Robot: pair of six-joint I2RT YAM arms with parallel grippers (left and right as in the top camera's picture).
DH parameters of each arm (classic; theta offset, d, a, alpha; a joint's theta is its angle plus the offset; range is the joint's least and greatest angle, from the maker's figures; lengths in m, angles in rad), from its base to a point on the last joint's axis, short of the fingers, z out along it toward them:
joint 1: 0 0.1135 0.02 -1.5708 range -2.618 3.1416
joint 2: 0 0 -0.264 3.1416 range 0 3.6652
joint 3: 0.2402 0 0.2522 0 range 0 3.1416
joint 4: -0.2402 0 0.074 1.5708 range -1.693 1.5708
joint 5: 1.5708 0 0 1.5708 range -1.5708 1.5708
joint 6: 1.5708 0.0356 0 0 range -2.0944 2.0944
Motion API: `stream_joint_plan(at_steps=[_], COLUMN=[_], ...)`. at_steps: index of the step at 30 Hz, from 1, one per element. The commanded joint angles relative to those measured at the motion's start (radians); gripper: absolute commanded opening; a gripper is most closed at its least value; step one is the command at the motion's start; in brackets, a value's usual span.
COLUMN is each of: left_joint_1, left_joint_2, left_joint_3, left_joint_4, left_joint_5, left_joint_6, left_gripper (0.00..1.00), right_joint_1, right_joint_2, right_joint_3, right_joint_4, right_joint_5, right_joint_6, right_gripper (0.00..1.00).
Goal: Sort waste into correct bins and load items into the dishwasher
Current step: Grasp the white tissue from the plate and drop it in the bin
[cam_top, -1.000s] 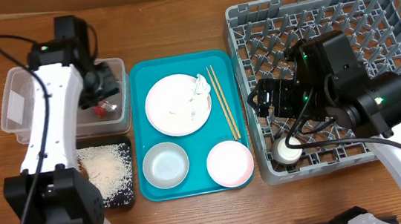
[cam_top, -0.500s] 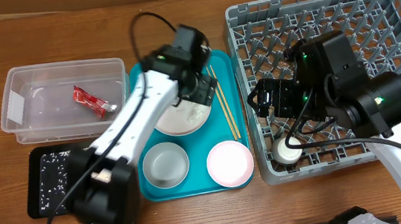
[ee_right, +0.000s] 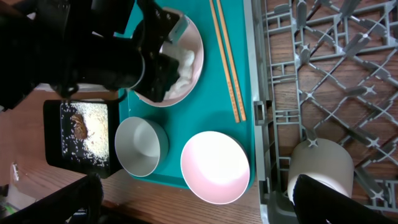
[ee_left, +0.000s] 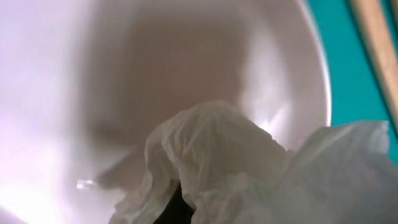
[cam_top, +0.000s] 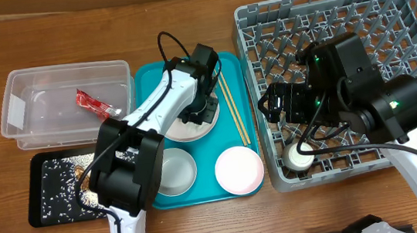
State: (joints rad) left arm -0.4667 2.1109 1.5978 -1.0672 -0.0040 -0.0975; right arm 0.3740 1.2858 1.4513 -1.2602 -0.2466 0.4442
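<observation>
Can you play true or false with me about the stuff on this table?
The red wrapper lies in the clear bin. True.
A cup sits in the grey rack. True.
The chopsticks are in the grey rack. False: they lie on the teal tray, beside the white plate.
The pink bowl is stacked inside the grey bowl. False: they sit side by side on the tray.
A crumpled napkin lies on the white plate. True.
</observation>
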Motion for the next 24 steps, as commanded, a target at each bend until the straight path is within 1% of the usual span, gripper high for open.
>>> stream_joint_plan(at_steps=[1,5,6,9,13,15,18,19,20,21,22,23,24], left_joint_1=[0.023,0.082,0.111,0.194,0.327,0.389,0.455,0.47,0.481,0.489,0.495,0.497,0.497], left_joint_2=[-0.091,-0.189,-0.223,-0.276,-0.272,-0.256,-0.222,-0.217,-0.216,-0.218,-0.225,-0.232,-0.242], left_joint_3=[0.133,0.269,0.284,0.284,0.272,0.251,0.239,0.239,0.239,0.24,0.245,0.249,0.256], left_joint_4=[-0.085,-0.215,-0.229,-0.245,-0.283,-0.268,-0.261,-0.266,-0.273,-0.282,-0.292,-0.302,-0.315], left_joint_5=[-0.005,-0.099,-0.134,-0.172,-0.173,-0.171,-0.122,-0.085,-0.052,-0.031,-0.015,-0.002,0.003], left_joint_6=[-0.089,-0.158,-0.172,-0.188,-0.188,-0.188,-0.175,-0.152,-0.128,-0.114,-0.109,-0.106,-0.105], left_gripper=[0.04,0.04,0.04,0.04,0.04,0.04,0.04,0.08,0.14,0.27,0.45,0.96,1.0], right_joint_1=[0.004,0.004,0.004,0.004,0.004,0.004,0.004,0.003,0.003,0.003,0.003,0.004,0.003], right_joint_2=[0.002,0.002,0.002,0.002,0.002,0.002,0.002,0.002,0.002,0.002,0.002,0.002,0.002], right_joint_3=[0.014,0.014,0.014,0.014,0.014,0.014,0.014,0.014,0.014,0.014,0.014,0.014,0.014], right_joint_4=[0.003,0.001,-0.002,-0.005,-0.003,-0.004,-0.004,-0.004,-0.004,-0.004,-0.004,-0.004,-0.004], right_joint_5=[0.01,0.01,0.01,0.01,0.01,0.01,0.01,0.01,0.01,0.01,0.01,0.01,0.01], right_joint_6=[-0.003,-0.003,-0.003,-0.003,-0.003,-0.003,-0.003,-0.003,-0.003,-0.003,-0.003,-0.003,-0.003], right_gripper=[1.0,1.0,1.0,1.0,1.0,1.0,1.0,1.0,1.0,1.0,1.0,1.0,1.0])
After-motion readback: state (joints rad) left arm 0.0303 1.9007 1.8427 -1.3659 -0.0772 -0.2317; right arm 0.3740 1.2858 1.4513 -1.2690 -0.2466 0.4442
